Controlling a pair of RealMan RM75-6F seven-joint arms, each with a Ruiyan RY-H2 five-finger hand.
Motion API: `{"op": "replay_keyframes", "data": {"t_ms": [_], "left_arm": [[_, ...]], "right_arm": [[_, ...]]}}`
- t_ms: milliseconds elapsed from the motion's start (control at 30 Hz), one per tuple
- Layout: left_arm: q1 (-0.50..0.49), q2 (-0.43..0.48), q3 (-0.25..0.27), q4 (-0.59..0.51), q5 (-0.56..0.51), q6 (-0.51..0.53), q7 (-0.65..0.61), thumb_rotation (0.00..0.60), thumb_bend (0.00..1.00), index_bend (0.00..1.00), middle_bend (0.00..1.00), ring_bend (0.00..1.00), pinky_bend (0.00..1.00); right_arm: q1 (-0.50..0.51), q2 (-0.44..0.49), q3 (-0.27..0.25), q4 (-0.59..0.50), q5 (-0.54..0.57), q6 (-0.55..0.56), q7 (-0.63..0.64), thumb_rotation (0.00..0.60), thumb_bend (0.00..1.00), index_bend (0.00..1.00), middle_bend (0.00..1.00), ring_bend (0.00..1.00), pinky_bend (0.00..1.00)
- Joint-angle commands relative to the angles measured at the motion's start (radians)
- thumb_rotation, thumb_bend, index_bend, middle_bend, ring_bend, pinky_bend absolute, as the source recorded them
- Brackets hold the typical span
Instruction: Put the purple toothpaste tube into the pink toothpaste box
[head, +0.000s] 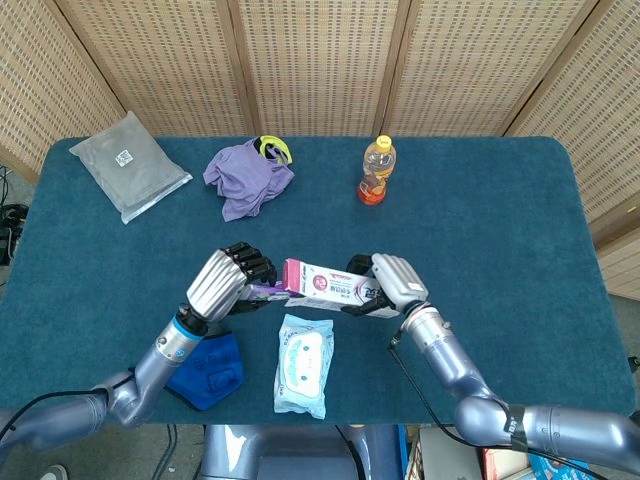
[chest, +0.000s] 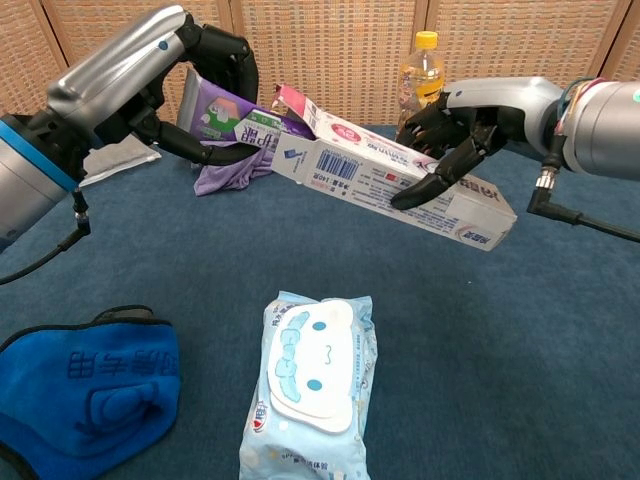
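Chest view — tube (chest: 237, 124) entering box (chest: 395, 179).

A high head camera looks steeply down on the whole teal table (head: 520, 230), wicker screens (head: 320, 60) at its far edge, both arms entering from below. A low chest camera looks down at a slant across the tabletop, close to the blue cloth (chest: 85, 395) and wipes pack (chest: 310, 385). Both views share the table's middle, the wipes pack and the orange bottle (head: 377, 171).
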Motion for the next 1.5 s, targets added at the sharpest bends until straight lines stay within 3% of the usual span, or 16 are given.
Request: {"op": "replay_keyframes", "data": {"t_ms": [33, 233, 333, 433, 500, 700, 1033, 1500], "left_arm": [[-0.009, -0.005, -0.006, -0.017, -0.012, -0.019, 0.014, 0.6, 0.31, 0.79, 0.65, 0.53, 0.51], [-0.024, -0.011, -0.01, -0.037, -0.031, -0.062, 0.058, 0.6, 0.31, 0.79, 0.58, 0.47, 0.47], [-0.028, -0.011, -0.01, -0.049, -0.042, -0.083, 0.088, 0.6, 0.31, 0.78, 0.48, 0.38, 0.4], [-0.032, 0.0, -0.009, -0.073, -0.057, -0.115, 0.122, 0.6, 0.31, 0.69, 0.36, 0.27, 0.31], [-0.034, 0.013, -0.007, -0.096, -0.072, -0.141, 0.147, 0.6, 0.31, 0.59, 0.25, 0.17, 0.2], [-0.032, 0.055, -0.01, -0.175, -0.121, -0.201, 0.228, 0.6, 0.31, 0.32, 0.01, 0.0, 0.02], [-0.012, 0.098, -0.024, -0.219, -0.164, -0.206, 0.264, 0.6, 0.31, 0.2, 0.0, 0.0, 0.0], [0.062, 0.208, 0.012, -0.266, -0.14, -0.13, 0.171, 0.6, 0.29, 0.19, 0.0, 0.0, 0.0]], "right_arm": [[0.001, 0.007, 0.001, -0.007, -0.003, -0.012, 0.019, 0.6, 0.15, 0.6, 0.49, 0.38, 0.45], [0.001, 0.018, 0.003, -0.015, -0.014, -0.031, 0.052, 0.6, 0.15, 0.6, 0.49, 0.38, 0.45], [0.0, 0.023, 0.004, -0.017, -0.019, -0.039, 0.068, 0.6, 0.15, 0.6, 0.49, 0.38, 0.45], [-0.001, 0.028, 0.003, -0.017, -0.028, -0.045, 0.081, 0.6, 0.15, 0.6, 0.49, 0.38, 0.45], [-0.002, 0.03, 0.003, -0.018, -0.033, -0.048, 0.092, 0.6, 0.15, 0.6, 0.49, 0.38, 0.45], [-0.001, 0.032, -0.003, -0.014, -0.047, -0.052, 0.11, 0.6, 0.15, 0.6, 0.49, 0.38, 0.45], [-0.006, 0.038, 0.004, -0.016, -0.044, -0.04, 0.149, 0.6, 0.15, 0.6, 0.5, 0.38, 0.45], [-0.079, 0.054, 0.018, 0.006, -0.081, -0.032, 0.31, 0.6, 0.15, 0.6, 0.5, 0.38, 0.45]]}}
